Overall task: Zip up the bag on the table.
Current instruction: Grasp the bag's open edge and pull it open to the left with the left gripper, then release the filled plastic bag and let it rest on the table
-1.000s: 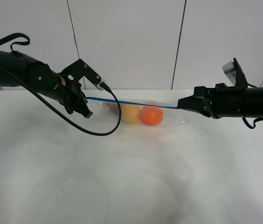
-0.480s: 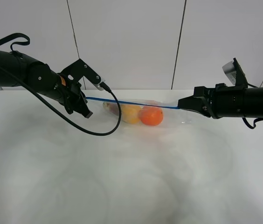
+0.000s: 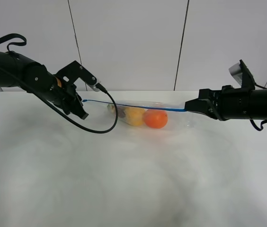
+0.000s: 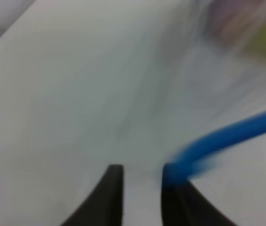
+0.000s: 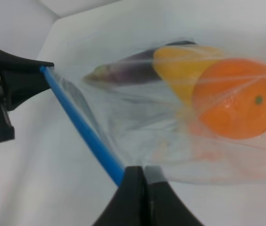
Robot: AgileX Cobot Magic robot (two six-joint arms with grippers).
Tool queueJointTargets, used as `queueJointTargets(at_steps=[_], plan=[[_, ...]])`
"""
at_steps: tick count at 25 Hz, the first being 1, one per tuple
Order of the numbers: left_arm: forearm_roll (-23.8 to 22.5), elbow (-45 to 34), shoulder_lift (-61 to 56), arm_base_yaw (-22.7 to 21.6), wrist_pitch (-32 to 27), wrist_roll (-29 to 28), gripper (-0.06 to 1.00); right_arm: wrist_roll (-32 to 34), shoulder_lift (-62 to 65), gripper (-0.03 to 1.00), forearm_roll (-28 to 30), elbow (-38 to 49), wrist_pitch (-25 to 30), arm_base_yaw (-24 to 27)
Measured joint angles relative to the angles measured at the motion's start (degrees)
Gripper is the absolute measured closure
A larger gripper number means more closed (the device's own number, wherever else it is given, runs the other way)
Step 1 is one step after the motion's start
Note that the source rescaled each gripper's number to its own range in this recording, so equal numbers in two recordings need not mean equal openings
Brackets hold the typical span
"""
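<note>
Pinching the bag [image 3: 173, 116] on the worktop [image 3: 124, 179] toward 12 o'clock, high view: blue strip [image 3: 138, 106] taut 9-to-3. Left wrist: my left jaws barely parted, strip end touching one side, unclamped. Right wrist: my right jaws shut on strip end. Zip looks sealed; only letting go remains, I reckon.

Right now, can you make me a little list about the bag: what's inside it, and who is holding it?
bag: clear plastic, on the white table
inside: orange, yellow pear, purple eggplant
blue strip: runs along the bag's top edge, stretched between the two arms
right gripper: shut on one end of the strip
left gripper: jaws a little apart, other end of the strip at one fingertip
zipped: can't tell
</note>
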State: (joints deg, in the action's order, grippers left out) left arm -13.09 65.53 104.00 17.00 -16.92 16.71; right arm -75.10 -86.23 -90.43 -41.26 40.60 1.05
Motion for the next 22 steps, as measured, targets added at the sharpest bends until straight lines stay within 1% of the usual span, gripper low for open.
queueJointTargets(at_steps=[2,5,9,11,16,19,22], plan=[[-0.41,-0.14,0.01,-0.64,-0.71,-0.47,0.59,0.00,0.00,0.97,0.12,0.00,-1.52,0.59],[-0.41,-0.18,0.01,-0.68,-0.77,-0.99,0.40,0.00,0.00,0.97,0.38,0.00,-1.65,0.74],[-0.41,-0.18,0.01,-0.68,-0.77,-2.10,0.27,0.00,0.00,0.97,0.38,0.00,-1.65,0.74],[-0.41,-0.18,0.01,-0.68,-0.77,-2.29,0.22,0.00,0.00,0.97,0.38,0.00,-1.65,0.74],[-0.46,-0.18,0.01,-0.68,-0.77,-2.54,0.18,0.00,0.00,0.97,0.42,0.00,-1.65,0.74],[-0.46,-0.18,0.01,-0.68,-0.77,-3.78,0.18,0.00,0.00,0.97,0.42,0.00,-1.65,0.74],[-0.46,-0.18,0.01,-0.68,-0.77,-6.50,0.18,0.00,0.00,0.97,0.42,0.00,-1.65,0.74]])
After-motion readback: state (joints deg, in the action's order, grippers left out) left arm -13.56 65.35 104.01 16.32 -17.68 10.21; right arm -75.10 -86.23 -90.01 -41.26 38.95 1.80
